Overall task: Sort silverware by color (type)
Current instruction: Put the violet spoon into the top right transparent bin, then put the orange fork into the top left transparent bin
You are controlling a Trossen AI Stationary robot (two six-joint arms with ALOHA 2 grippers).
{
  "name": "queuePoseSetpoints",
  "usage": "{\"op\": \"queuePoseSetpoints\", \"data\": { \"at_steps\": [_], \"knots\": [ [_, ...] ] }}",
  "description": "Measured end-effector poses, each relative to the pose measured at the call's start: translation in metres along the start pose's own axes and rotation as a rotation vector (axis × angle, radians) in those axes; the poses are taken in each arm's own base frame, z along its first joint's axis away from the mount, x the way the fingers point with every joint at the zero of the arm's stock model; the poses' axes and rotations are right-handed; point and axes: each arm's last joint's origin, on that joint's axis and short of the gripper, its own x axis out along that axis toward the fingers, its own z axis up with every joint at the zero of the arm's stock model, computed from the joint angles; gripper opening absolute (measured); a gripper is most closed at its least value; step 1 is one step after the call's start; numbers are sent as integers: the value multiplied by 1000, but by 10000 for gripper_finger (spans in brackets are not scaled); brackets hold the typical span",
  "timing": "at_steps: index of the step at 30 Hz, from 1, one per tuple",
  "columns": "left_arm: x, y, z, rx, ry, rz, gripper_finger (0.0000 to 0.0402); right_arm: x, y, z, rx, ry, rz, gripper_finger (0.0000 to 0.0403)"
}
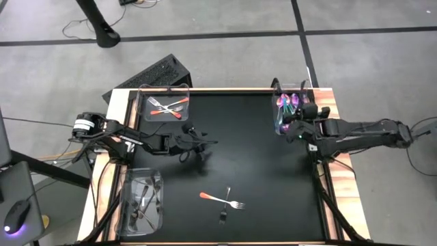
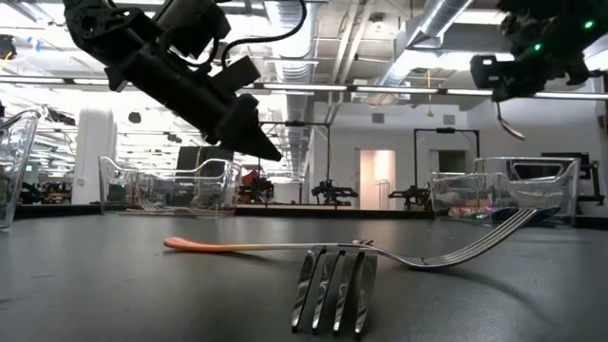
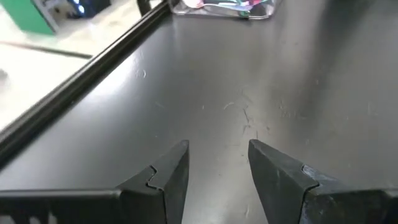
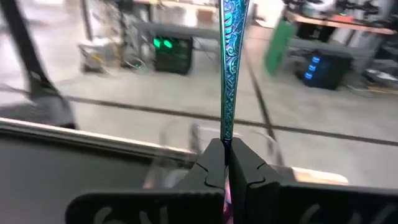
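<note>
Right claw [image 4: 225, 163] is clenching the iridescent purple-teal patterned utensil handle [image 4: 231, 68], which is standing nearly upright out of the pinch; the business end is hidden below the fingers. In the high view this claw [image 1: 289, 126] is hanging at the clear plastic bin of purple-teal pieces [image 1: 278, 120] on the counter's right edge, so the drop point is lying directly beneath it and the coming release looks to turn on that vertical line into the bin. Left claw [image 1: 193, 141] is hovering released and empty over the bare black counter [image 1: 252, 157], jaws parted in its wrist view. The remaining loose pieces, an orange-pink-handled silver fork [image 1: 221, 199] crossed by a plain silver fork [image 1: 225, 206], are lying ahead of the left claw toward the counter's near edge, the pink one's long axis running roughly left-right. Judgement: left arm is nearer them. Orange-handled pieces are sitting in a clear bin [image 1: 183, 88] behind the left claw, dark ones in another bin [image 1: 128, 216] beside that arm.
</note>
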Motion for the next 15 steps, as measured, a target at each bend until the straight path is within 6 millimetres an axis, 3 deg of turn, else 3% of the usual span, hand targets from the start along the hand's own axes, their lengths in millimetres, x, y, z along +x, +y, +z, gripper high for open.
{"op": "queuePoseSetpoints", "data": {
  "at_steps": [5,10,15],
  "knots": [
    [-1,-3,-2,-87,16,-6,155,21,-5,-4,-28,127,-92,39],
    [-14,-23,-4,-95,-9,-7,155,35,-9,-5,-70,228,-122,123],
    [-37,-36,4,-85,-82,10,155,34,-4,-4,-177,235,-55,207]
  ]
}}
